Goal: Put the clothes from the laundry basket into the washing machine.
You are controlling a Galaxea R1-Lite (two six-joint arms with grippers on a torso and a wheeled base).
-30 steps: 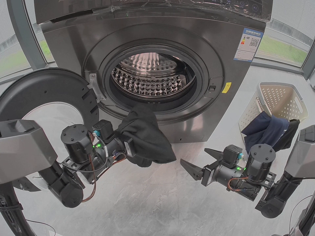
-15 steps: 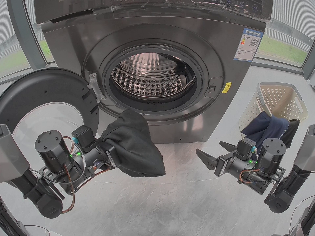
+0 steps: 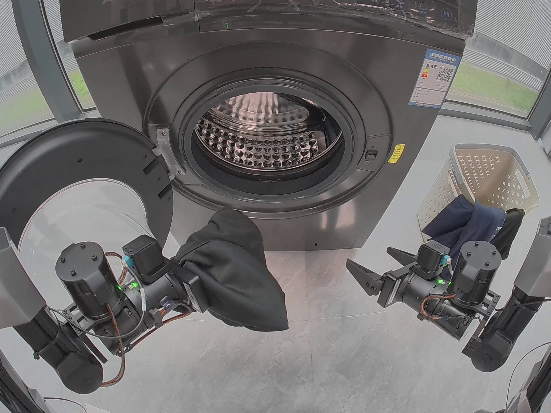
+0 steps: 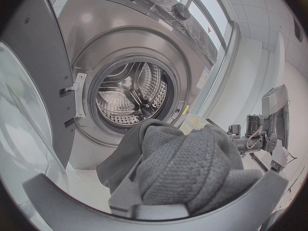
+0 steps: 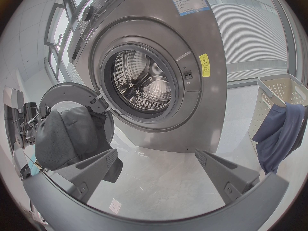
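Left fingers (image 4: 128, 196) hold a dark grey garment (image 3: 241, 271), clamped somewhere inside the bunch. The knit drapes over them and covers them almost wholly, with part of one finger showing beneath it in the left wrist view. The garment hangs in loose folds off both sides of these fingers, clear of the floor (image 3: 321, 345).

Ahead of the left fingers and higher stands the washer (image 3: 402, 162), its round opening uncovered and the steel drum (image 3: 264, 133) visible inside. The garment's upper edge lies just below the opening's rim and outside the drum; I cannot tell whether it touches the washer's front. The door (image 3: 86, 156) is swung wide on its hinge, beside the left fingers on their outer side.

Right fingers (image 3: 361, 276) are spread wide with nothing between them. They point across toward the left fingers and are well apart from them and from the garment, above the floor in front of the washer's right lower corner.

Behind the right fingers, on their outer side, a pale basket (image 3: 493, 173) sits on the floor beside the washer. A navy cloth (image 3: 470, 225) hangs over its near rim, and a black cloth (image 3: 508, 230) hangs just beside it.
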